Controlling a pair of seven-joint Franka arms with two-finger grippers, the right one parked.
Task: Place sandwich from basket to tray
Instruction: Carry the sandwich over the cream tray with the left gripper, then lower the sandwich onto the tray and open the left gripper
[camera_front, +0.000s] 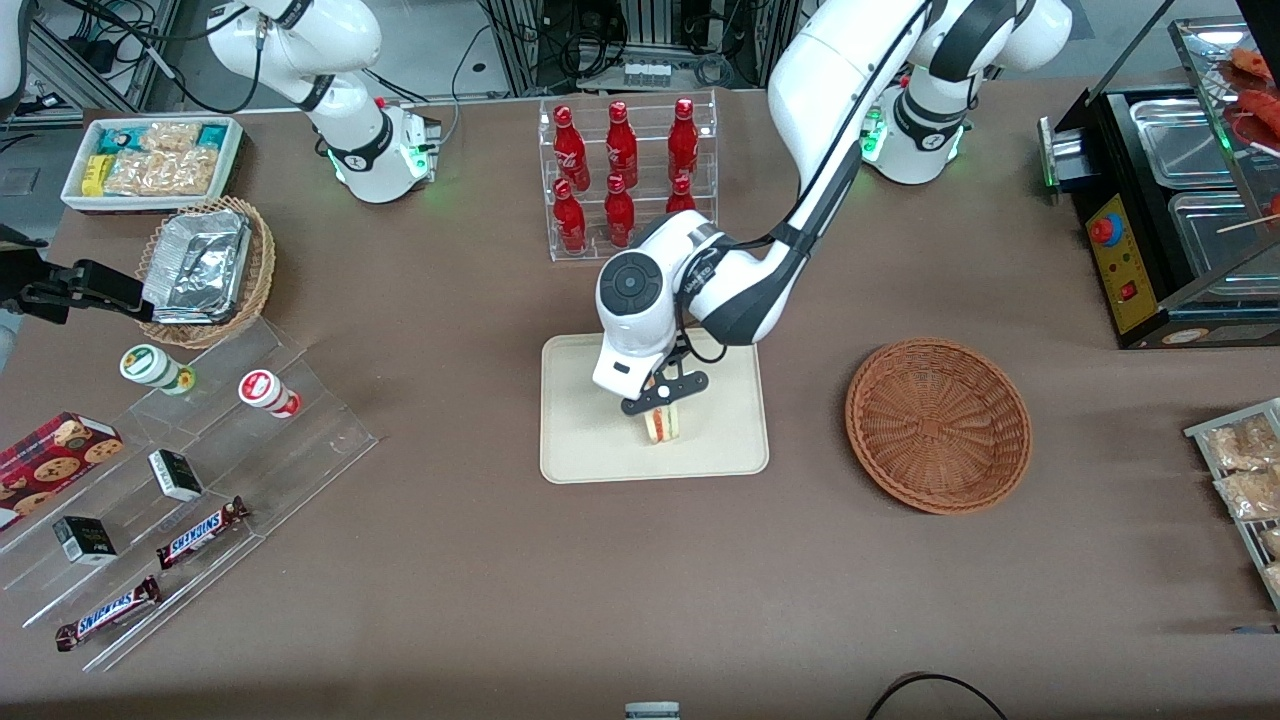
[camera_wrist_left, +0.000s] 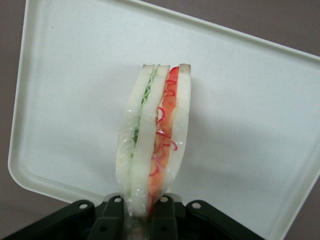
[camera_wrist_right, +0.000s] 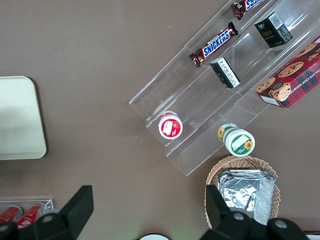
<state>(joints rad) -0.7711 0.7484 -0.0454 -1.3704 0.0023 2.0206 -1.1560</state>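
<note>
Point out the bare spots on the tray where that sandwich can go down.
The tray is bare all round the sandwich, which the gripper holds over it, shut. Widest free patch: toward the parked arm's end. The bottle rack edge sits under the arm. The basket is empty.

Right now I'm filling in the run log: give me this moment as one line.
stage: placing | pincer: over tray, shut on sandwich | sandwich: upright, not released | basket: empty
</note>
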